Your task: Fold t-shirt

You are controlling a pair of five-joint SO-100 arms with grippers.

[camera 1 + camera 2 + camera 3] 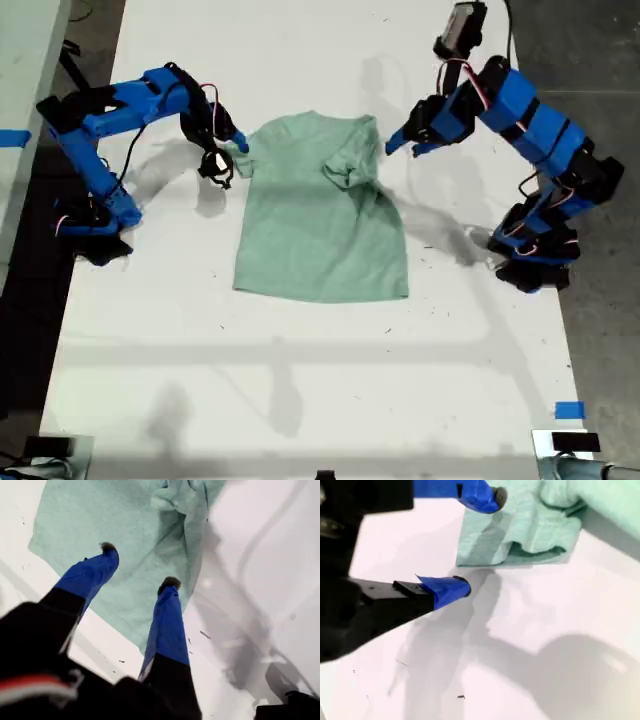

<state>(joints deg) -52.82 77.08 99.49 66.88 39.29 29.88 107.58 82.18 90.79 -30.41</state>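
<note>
Exterior view: t-shirt [320, 215] edges lie inside bare white table [300, 380]

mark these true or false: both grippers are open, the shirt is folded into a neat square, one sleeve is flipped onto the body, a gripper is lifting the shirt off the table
1. Both grippers are open. True: my first gripper and my second gripper each show a clear gap.
2. The t-shirt is a neat square. False: it lies mostly spread out.
3. One sleeve is flipped onto the body. True.
4. A gripper lifts the shirt off the table. False: neither grips it; it lies flat.
</note>
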